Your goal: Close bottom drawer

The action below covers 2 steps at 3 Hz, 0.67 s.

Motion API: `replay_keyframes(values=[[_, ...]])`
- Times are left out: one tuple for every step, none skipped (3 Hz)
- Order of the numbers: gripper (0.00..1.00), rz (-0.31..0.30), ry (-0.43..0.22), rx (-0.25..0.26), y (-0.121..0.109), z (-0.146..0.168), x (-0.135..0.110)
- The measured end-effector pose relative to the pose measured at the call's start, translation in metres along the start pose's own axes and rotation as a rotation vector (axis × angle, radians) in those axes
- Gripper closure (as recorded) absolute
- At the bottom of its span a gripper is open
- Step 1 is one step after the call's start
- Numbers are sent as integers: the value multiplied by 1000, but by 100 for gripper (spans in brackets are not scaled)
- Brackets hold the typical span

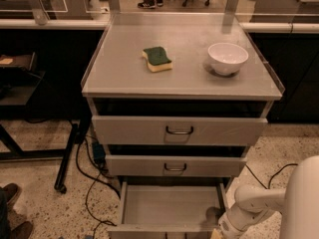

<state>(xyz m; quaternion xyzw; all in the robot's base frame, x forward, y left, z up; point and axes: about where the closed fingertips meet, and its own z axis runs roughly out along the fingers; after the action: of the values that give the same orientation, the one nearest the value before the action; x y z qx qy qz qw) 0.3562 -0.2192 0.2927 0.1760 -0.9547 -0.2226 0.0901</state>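
The bottom drawer (169, 205) of the grey metal cabinet is pulled out, and its plain grey tray is bare. Its front panel sits at the lower edge of the camera view and its handle is out of view. My gripper (220, 228) is at the drawer's front right corner, low at the picture's edge, on the end of my white arm (254, 200), which comes in from the right. Much of the gripper is cut off by the frame.
The mid-sized drawer (174, 166) and the tallest drawer (179, 130) above are pushed in. A green and yellow sponge (157, 58) and a white bowl (228, 58) rest on the cabinet top. Black cables (92, 183) lie on the floor to the left. A person's shoes (11, 223) are at the bottom left.
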Motion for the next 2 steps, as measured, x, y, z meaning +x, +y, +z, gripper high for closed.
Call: replay_keyframes(values=[[100,13,-2,0,-3,5,-2],[100,105,-11,2,-20,30,-8]])
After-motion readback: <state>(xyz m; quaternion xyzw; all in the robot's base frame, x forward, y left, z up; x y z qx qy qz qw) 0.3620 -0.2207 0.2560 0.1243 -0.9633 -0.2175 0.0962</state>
